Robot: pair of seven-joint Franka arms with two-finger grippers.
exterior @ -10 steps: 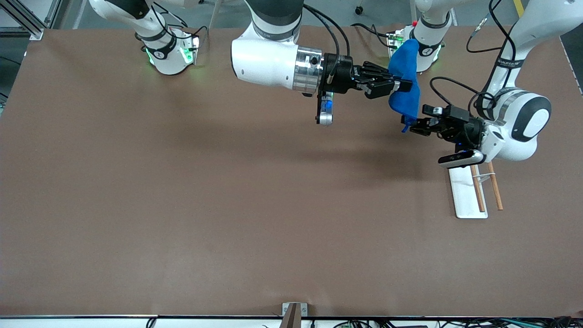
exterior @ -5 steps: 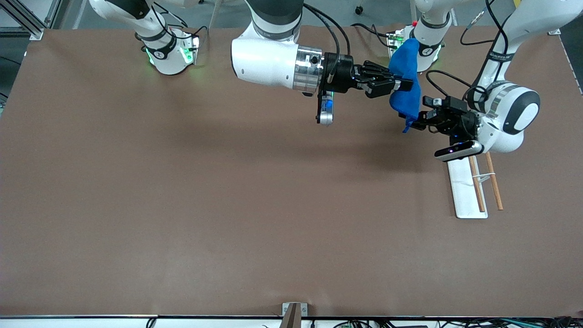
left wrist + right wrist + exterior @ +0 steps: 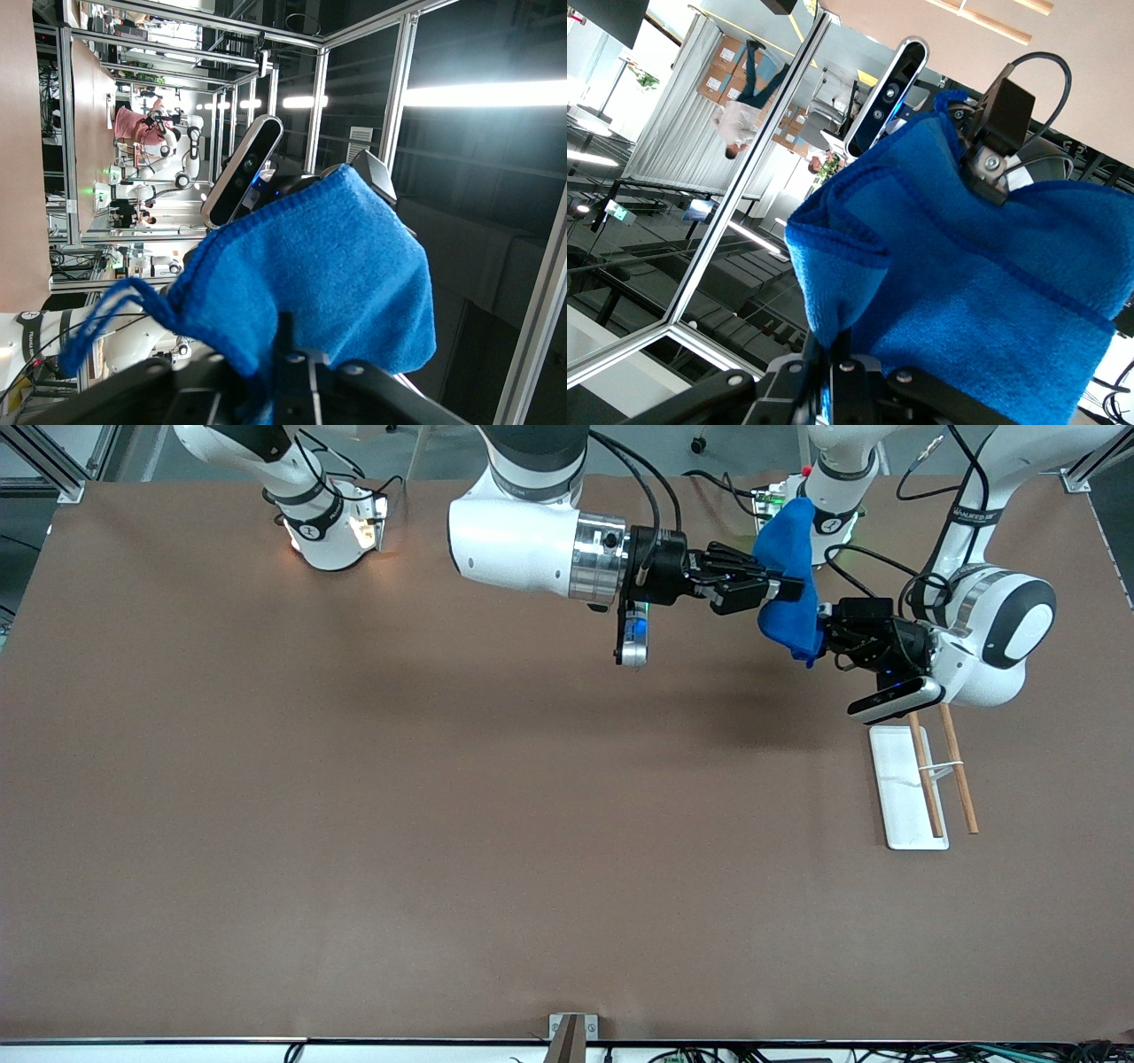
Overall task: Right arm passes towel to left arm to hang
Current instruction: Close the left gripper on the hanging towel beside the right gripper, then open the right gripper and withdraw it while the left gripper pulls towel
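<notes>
Two white robot arms meet in the air above a brown worktop [image 3: 354,797], toward the left arm's end of it. The right arm stretches out level from its base, its forearm lying sideways, and the right gripper [image 3: 780,590] has its jaws clamped together on the middle of the towel [image 3: 791,584], a small bright blue cloth. The towel is bunched at the grip: one part stands up above the jaws and the other hangs down below them. The left arm comes down from its base, bends at a rounded white elbow and points its wrist back toward the right arm, so the two grippers face each other. The left gripper [image 3: 819,642] is at the hanging lower part of the towel, with the cloth lying between its jaws. In the left wrist view the blue cloth [image 3: 310,283] drapes over and between that gripper's dark fingers [image 3: 288,354], with a thin loop of thread trailing from one corner; I cannot tell whether those jaws have closed on it. In the right wrist view the towel [image 3: 966,292] rises out of the closed jaws and fills most of the picture. On the worktop, nearer the front camera than the left gripper, lies a white tray [image 3: 899,793] with two wooden rods [image 3: 939,779].
</notes>
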